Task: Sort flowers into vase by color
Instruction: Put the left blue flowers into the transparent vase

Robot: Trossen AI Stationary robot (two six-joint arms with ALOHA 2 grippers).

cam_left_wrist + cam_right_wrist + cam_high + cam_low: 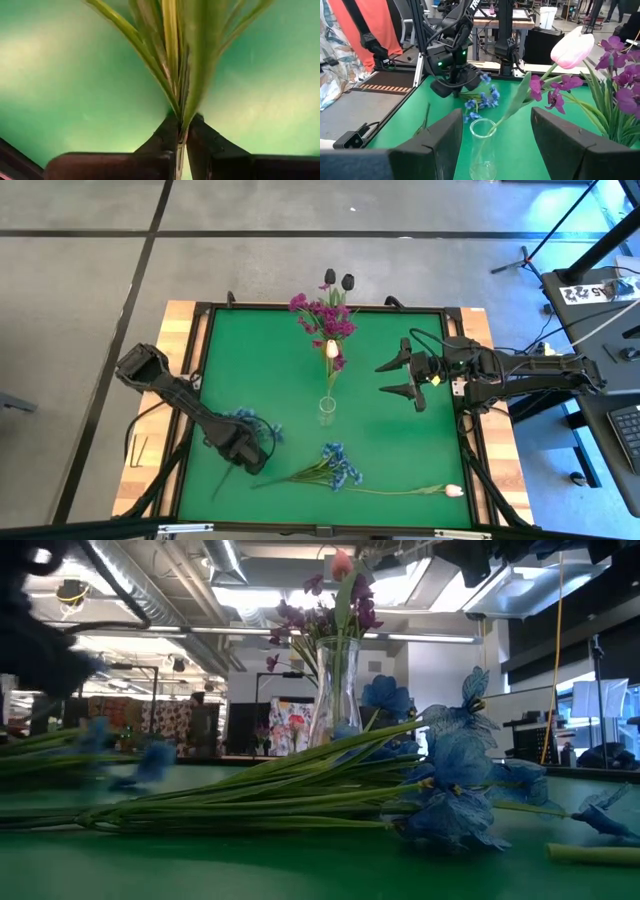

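Green stems of a blue-blossomed artificial flower spray (252, 427) sit clamped in my left tool (183, 131); lifting could drag neighbouring stems. Right tool (408, 373) waits apart.

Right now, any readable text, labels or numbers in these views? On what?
Nothing can be read with certainty.
White lettering on the left arm, right wrist view: cut off by the picture's edge, unreadable.
White card with black marks on the equipment beside the table, high view: too small to read.
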